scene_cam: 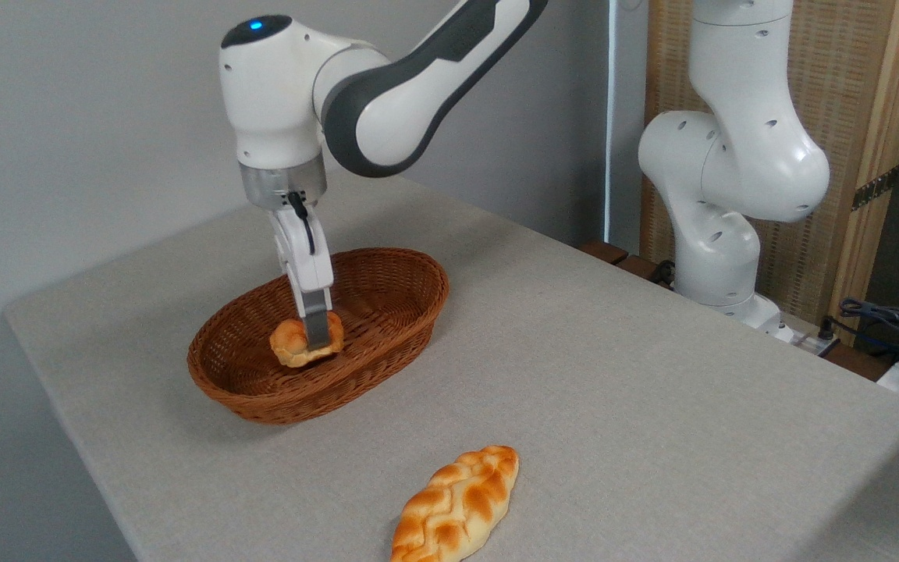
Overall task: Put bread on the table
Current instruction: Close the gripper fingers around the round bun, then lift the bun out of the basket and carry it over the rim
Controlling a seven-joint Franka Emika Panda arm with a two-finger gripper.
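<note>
The bread (291,342), a small golden-orange knotted bun, rests on the floor of the brown wicker basket (387,312), inside its walls. My gripper (315,337) reaches down into the basket and is closing on the bun, its near grey finger across the bun's front. The far finger is hidden behind the bun. The table (613,375) is a wide grey-beige top that carries the basket.
A longer braided loaf (457,506) lies on the table near the front edge. The arm's white base (723,234) stands at the table's right rear, with cables (886,320) beyond it. The table's left edge runs close to the basket.
</note>
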